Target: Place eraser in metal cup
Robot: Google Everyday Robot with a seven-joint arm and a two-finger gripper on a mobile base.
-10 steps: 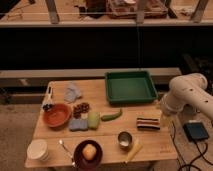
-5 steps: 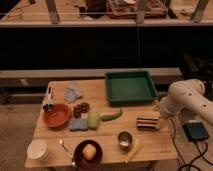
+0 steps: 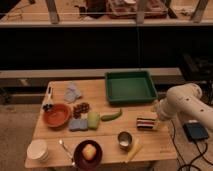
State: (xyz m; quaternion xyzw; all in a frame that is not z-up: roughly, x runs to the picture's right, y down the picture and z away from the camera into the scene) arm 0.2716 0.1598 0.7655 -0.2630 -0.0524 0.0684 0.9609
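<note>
The eraser (image 3: 145, 123) lies flat on the wooden table (image 3: 102, 131) near its right edge, striped side toward the camera, and my pincer (image 3: 157, 121) sits right at its right end; I cannot tell whether they touch, but my pincer is part open. My white arm (image 3: 184, 102) bends in from beyond the table's right side. Next nearest, left of my pincer and closer to the front edge, stands the metal cup (image 3: 124, 139), upright, pale inside, with 1 yellow item (image 3: 133, 150) lying just beside it. Behind my pincer, toward the back edge, is the green tray (image 3: 131, 86). Further left lies a green pod (image 3: 111, 116), then a pale green block (image 3: 93, 120) touching the blue-grey sponge (image 3: 77, 125). At the front, well apart from my pincer, the dark red bowl (image 3: 88, 153) holds 1 yellowish fruit. Farthest left are the orange bowl (image 3: 56, 115) and the white bowl (image 3: 37, 149).
</note>
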